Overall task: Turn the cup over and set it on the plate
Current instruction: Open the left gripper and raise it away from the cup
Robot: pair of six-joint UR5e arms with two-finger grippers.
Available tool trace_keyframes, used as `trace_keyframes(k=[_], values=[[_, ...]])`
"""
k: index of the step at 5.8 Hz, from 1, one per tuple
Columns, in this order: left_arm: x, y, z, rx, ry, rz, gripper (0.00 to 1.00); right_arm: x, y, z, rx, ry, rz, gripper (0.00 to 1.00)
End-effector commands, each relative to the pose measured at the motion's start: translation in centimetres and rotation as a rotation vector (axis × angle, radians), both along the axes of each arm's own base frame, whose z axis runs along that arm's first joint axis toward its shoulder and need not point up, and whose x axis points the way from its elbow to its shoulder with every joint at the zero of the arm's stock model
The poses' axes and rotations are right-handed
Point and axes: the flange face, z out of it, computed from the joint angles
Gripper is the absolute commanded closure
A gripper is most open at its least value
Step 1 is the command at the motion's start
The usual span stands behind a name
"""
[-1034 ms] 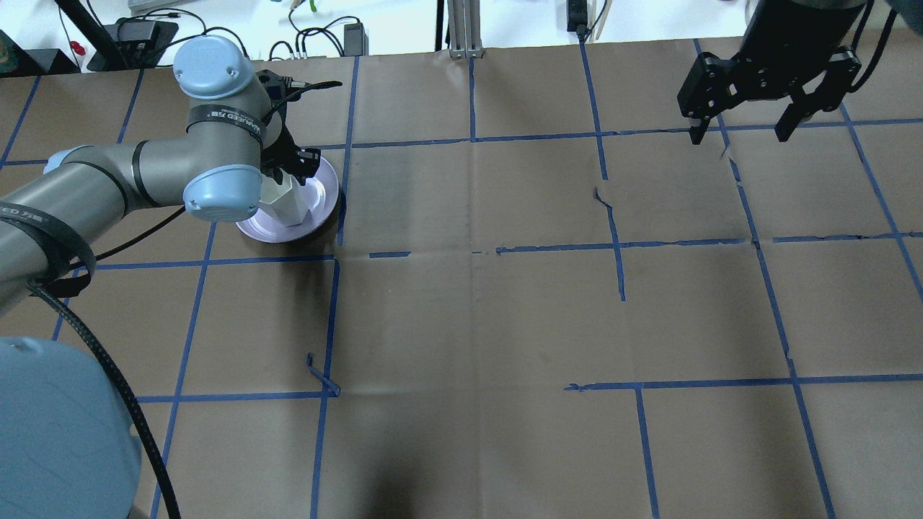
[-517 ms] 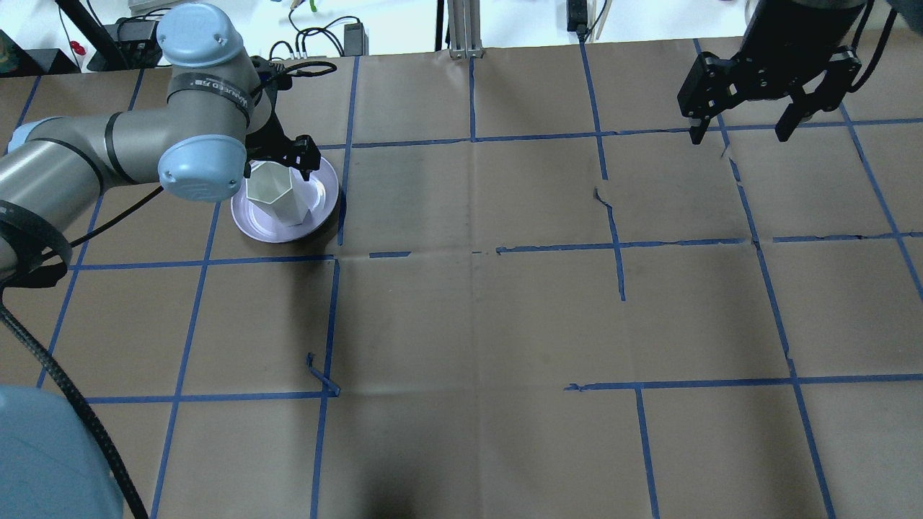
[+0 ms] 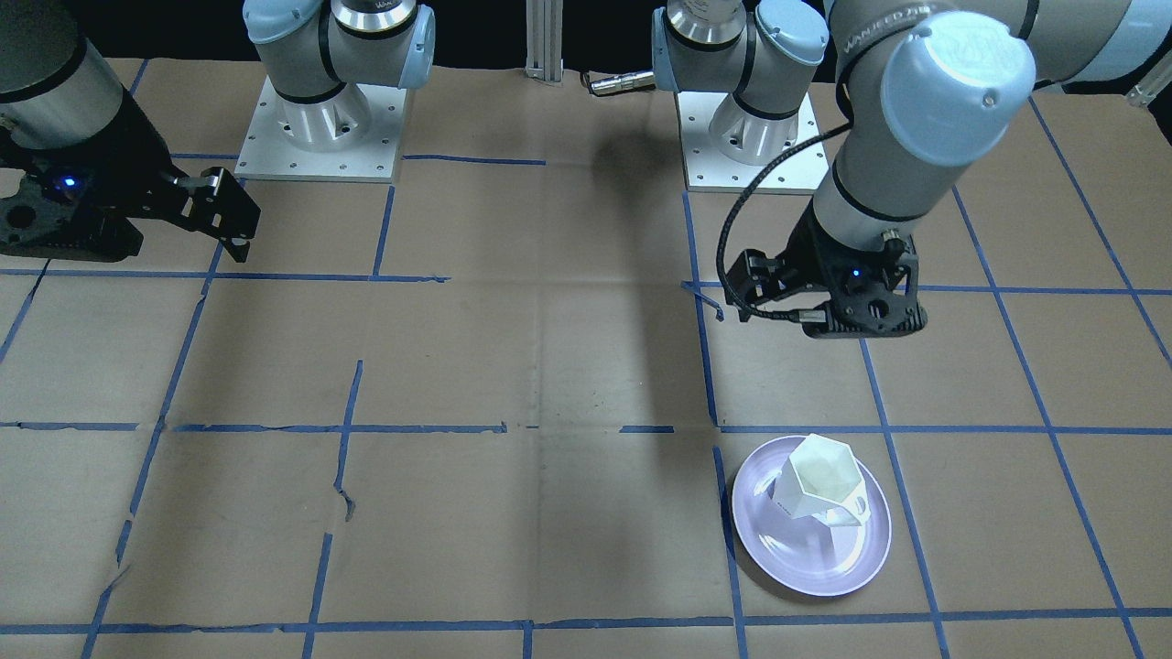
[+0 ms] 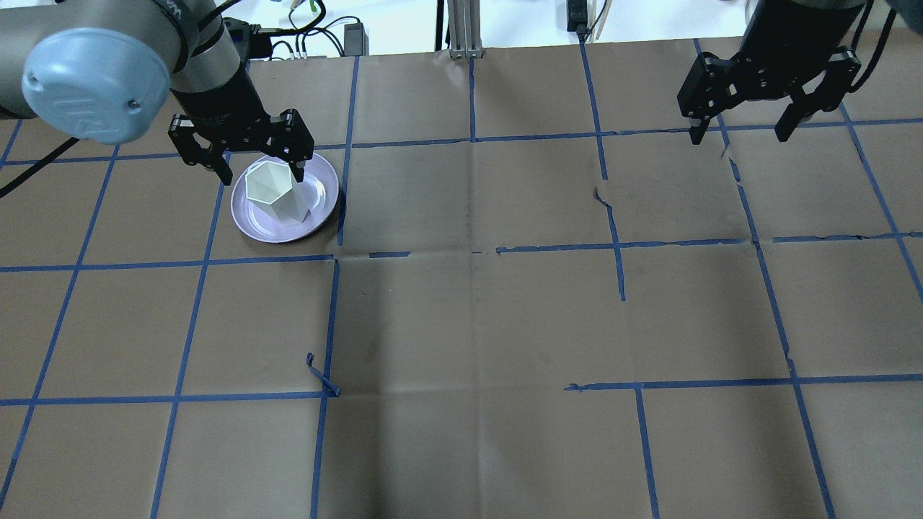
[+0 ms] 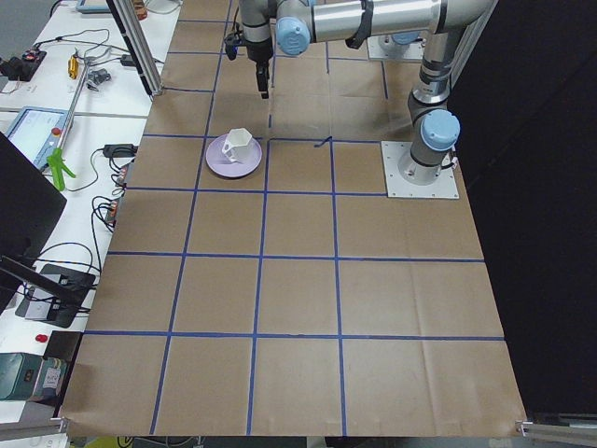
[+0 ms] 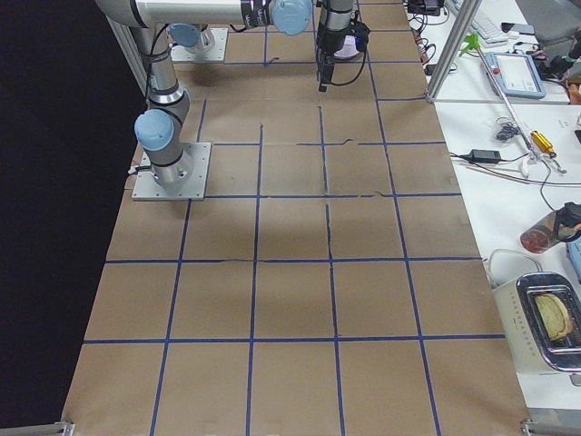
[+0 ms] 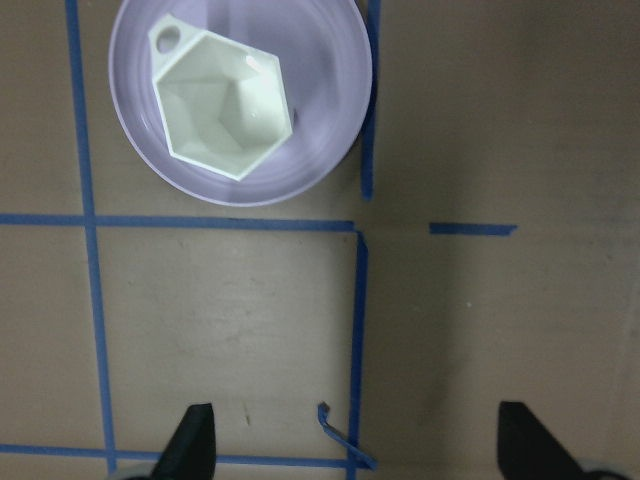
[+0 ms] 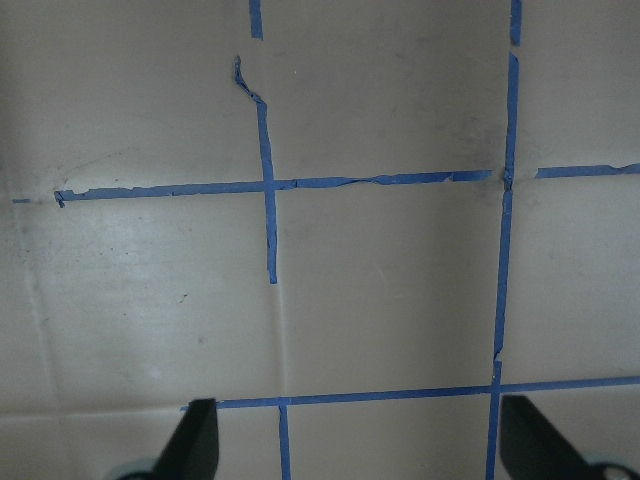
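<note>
The white faceted cup [image 4: 272, 189] stands upright, mouth up, on the pale lavender plate [image 4: 322, 196] at the table's far left. It also shows in the front view [image 3: 818, 480] with its handle towards the camera, and in the left wrist view [image 7: 222, 102] on the plate [image 7: 325, 130]. My left gripper [image 4: 261, 173] is open and empty, raised above the cup and apart from it. My right gripper [image 4: 741, 135] is open and empty, high over the far right of the table.
Brown paper with a blue tape grid covers the table. A loose curl of tape [image 4: 321, 378] sticks up left of centre. The arm bases [image 3: 316, 119] stand at the robot's edge. Cables and devices [image 4: 317, 36] lie beyond the far edge.
My left gripper let go of the cup and rose straight above it. The cup stays upright on the plate. The right arm has not moved.
</note>
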Motion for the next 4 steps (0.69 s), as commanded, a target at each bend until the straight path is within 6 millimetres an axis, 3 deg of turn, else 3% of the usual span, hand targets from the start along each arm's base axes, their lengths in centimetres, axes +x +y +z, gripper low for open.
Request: trace_keyframes(k=[1,4], values=[[-1.69,4.52,4.57,0.0,0.011,-0.016,0.01,0.0,0.0,0.0,0.0,0.0,0.0,0.0],[-1.65,5.07,4.76,-0.005,0.01,-0.014,0.01,0.0,0.0,0.0,0.0,0.0,0.0,0.0]])
